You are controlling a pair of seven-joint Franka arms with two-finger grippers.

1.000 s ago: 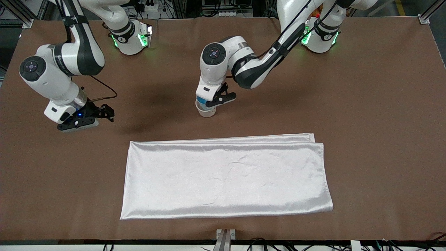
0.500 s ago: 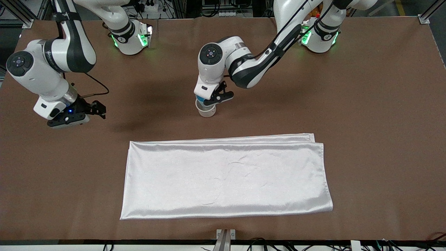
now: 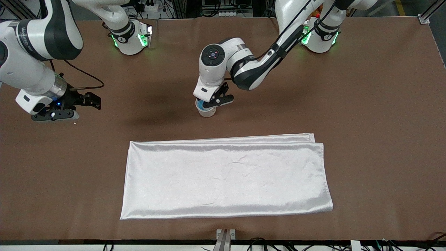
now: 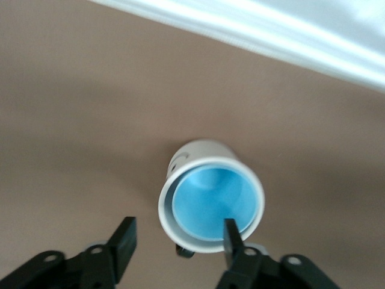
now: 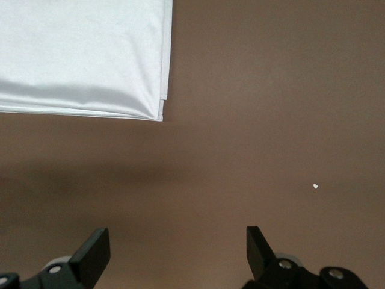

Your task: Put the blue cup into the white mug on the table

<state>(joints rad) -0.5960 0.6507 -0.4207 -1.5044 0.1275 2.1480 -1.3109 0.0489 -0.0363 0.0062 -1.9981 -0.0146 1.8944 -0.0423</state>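
Observation:
The white mug (image 3: 207, 112) stands on the brown table (image 3: 366, 104), farther from the front camera than the cloth. The blue cup (image 3: 201, 104) sits inside it. The left wrist view shows the blue cup (image 4: 210, 205) nested in the mug (image 4: 192, 153), with the mug's dark handle (image 4: 184, 250) just showing. My left gripper (image 3: 209, 103) is open right above the mug and holds nothing. One of its fingers (image 4: 231, 232) is over the cup's rim, the other is outside the mug. My right gripper (image 3: 93, 101) is open and empty over bare table at the right arm's end.
A shiny white cloth (image 3: 226, 174) lies folded nearer to the front camera than the mug; its corner shows in the right wrist view (image 5: 78, 54). A tiny white speck (image 5: 315, 186) lies on the table under the right gripper.
The right arm has swung out toward its end of the table. The blue cup now sits lower in the mug, and the left hand has shifted only slightly above it.

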